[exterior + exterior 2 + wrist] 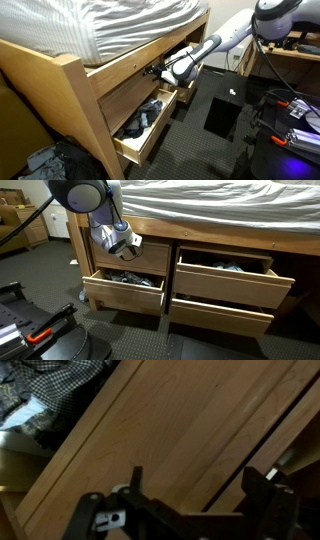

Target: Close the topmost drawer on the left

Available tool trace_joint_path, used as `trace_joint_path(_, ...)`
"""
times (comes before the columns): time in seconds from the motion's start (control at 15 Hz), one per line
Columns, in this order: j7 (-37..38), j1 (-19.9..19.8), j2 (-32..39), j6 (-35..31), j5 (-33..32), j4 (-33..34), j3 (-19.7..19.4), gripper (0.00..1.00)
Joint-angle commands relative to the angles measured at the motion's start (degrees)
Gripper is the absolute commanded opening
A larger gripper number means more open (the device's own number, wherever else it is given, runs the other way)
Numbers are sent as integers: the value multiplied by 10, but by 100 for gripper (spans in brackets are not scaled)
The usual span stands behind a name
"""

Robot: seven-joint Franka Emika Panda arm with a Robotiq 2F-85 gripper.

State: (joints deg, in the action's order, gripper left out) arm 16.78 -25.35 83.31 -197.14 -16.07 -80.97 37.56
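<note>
The top left drawer (140,258) is a light wooden front under the bed, and it looks pushed in close to the bed frame. My gripper (128,242) is right at this front, near its upper edge; it also shows in an exterior view (160,72). In the wrist view the gripper (200,485) is open and empty. Its two black fingers stand apart over the wooden drawer front (170,430), and a dark gap line runs between them.
The bottom left drawer (122,292) is pulled out, with dark clothes (140,122) in it. Both right-hand drawers (228,284) stand open. A striped mattress (230,205) lies above. Black cases (225,112) and gear (290,125) sit on the floor.
</note>
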Motion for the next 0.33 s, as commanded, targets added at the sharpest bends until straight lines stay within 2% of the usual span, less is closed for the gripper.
trace_joint_path(0.0, 4, 76, -92, 38, 151, -6, -122, 100)
trace_joint_path(0.13, 6, 123, -127, 51, 221, -13, -194, 100)
trace_joint_path(0.2, -19, 84, -79, 26, 181, 6, -130, 100)
trace_joint_path(0.27, -16, 104, -97, 35, 208, 6, -161, 100)
